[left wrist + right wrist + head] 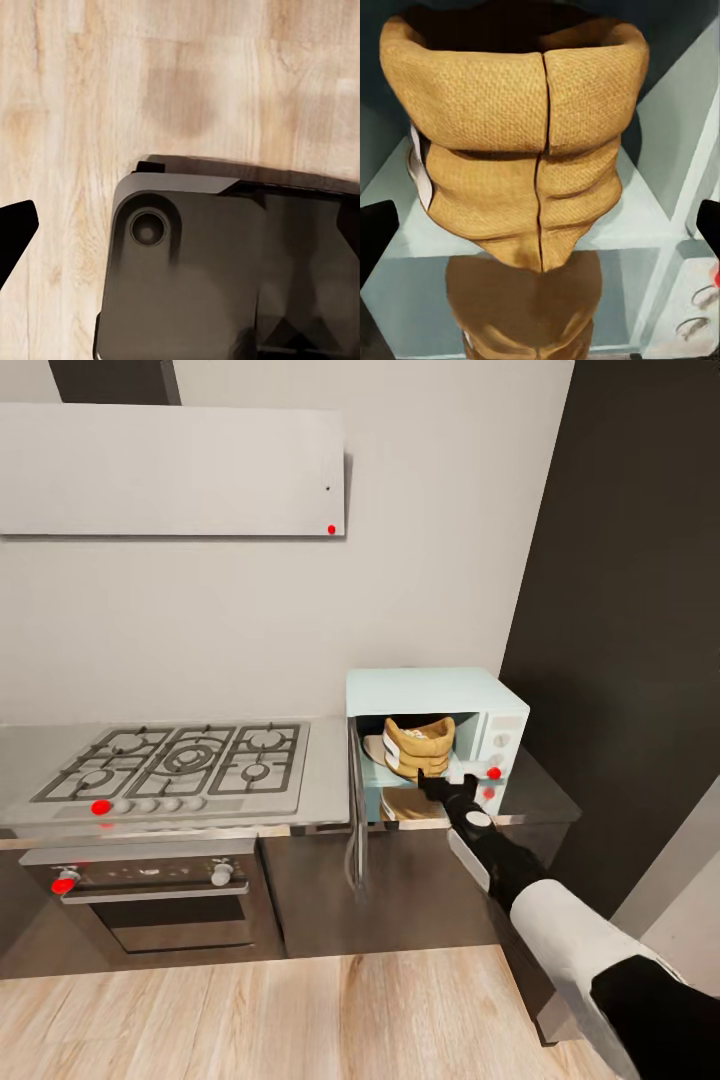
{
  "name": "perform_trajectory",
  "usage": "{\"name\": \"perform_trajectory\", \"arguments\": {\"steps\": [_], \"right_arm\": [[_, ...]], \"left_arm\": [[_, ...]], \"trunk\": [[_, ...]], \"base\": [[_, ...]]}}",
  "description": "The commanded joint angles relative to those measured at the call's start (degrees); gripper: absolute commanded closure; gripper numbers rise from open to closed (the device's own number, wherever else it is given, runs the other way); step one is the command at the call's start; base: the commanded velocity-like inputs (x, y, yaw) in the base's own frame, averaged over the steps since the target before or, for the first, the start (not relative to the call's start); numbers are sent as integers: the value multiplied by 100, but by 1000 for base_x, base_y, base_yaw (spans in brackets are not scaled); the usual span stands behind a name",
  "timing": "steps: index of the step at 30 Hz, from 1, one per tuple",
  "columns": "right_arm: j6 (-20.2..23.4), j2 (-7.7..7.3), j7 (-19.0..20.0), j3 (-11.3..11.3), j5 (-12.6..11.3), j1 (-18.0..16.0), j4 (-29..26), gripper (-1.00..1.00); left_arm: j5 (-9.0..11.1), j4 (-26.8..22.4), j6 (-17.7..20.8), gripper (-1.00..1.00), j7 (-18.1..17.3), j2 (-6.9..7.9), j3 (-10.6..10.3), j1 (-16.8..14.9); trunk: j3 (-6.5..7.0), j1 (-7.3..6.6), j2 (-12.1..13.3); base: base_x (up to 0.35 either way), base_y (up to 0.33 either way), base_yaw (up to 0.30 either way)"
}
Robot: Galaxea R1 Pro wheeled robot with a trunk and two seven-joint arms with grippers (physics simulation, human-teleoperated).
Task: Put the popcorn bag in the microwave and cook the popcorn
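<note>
The pale mint-blue microwave stands on the grey countertop with its door swung open to the left. Inside it the golden-brown popcorn bag sits upright on the microwave's pale mint floor, rolled rim on top. A few pale specks show in its mouth. My right gripper hangs open just in front of the cavity, level with the bag's base and not touching it. In the right wrist view the bag stands between the spread fingertips. One dark fingertip of my left gripper points down at the floor.
A gas hob with a steel oven below lies left of the microwave. A tall dark cabinet walls off the right side. Pale wood floor lies below me, with my dark base under the left wrist.
</note>
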Motion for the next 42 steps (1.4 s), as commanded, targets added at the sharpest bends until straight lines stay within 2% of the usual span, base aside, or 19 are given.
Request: {"name": "perform_trajectory", "arguments": {"steps": [1,2,3,7,12,20,28,42], "right_arm": [[-238,102,-43,162,-57,-134,316,-100],[-402,259,-40,291,-56,-329,729,-100],[-447,308,-39,343,-55,-425,917,-100],[-532,390,-15,433,-62,-627,1297,-100],[-547,393,-3,448,-63,-638,1362,-100],[-548,296,6,467,-63,-638,1371,-100],[-548,299,181,460,-63,-638,1371,-100],[-548,293,209,464,-63,-638,1371,-100]], "left_arm": [[2,3,-18,-100,3,-9,22,-4],[1,3,-18,-100,4,-16,22,-4],[1,3,-18,-100,4,-18,22,-4],[1,3,-18,-100,4,-21,21,-4],[1,5,-18,-100,3,-20,21,-4],[1,7,-18,-100,4,-21,21,-4],[1,11,-18,-100,4,-16,21,-4],[1,12,-18,-100,4,-16,21,-4]], "trunk": [[-9,2,-9],[-9,2,-9],[-9,2,-9],[-9,2,-9],[-9,2,-9],[-9,2,-9],[-9,2,-9],[-9,2,-9]], "base": [[0,0,0],[0,0,0],[0,0,0],[0,0,0],[123,0,0],[88,0,0],[123,94,0],[80,31,0]]}}
